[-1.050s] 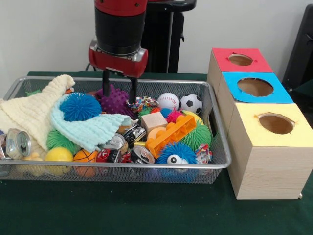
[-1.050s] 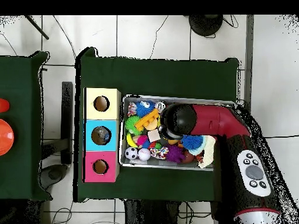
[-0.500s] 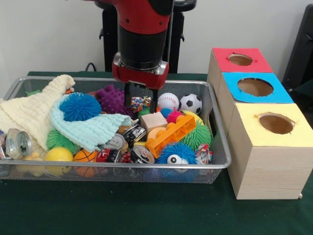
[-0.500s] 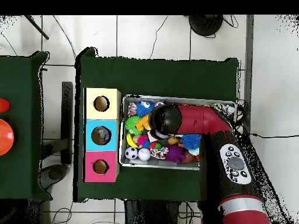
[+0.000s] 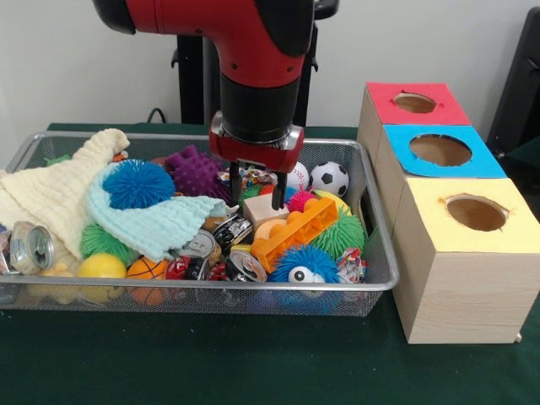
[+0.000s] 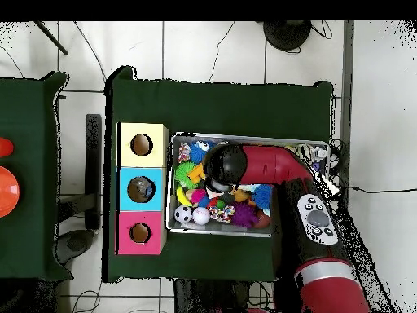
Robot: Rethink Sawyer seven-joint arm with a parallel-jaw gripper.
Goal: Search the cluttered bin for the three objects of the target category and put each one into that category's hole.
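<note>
My gripper (image 5: 256, 196) hangs low in the wire bin (image 5: 211, 288), open. Its two fingers (image 5: 234, 181) stand on either side of a light wooden block (image 5: 258, 216) and reach down to its top edge. An orange toy brick (image 5: 295, 229) lies just right of the block, with a pink spiky ball (image 5: 300, 201) behind it. A baseball (image 5: 298, 175) shows partly behind the gripper, next to a soccer ball (image 5: 330, 178). In the overhead view the red arm (image 6: 273, 163) covers the gripper and the bin's middle.
Three boxes stand beside the bin, with red (image 5: 447, 106), blue (image 5: 483, 160) and yellow (image 5: 434, 211) holed tops. In the bin lie a blue spiky ball (image 5: 138, 183), a purple one (image 5: 196, 172), cream and mint cloths (image 5: 160, 224), and crushed cans (image 5: 32, 245).
The gripper has moved rightward in the front view, from the purple spiky ball to the wooden block, and come lower. Its fingers stay apart.
</note>
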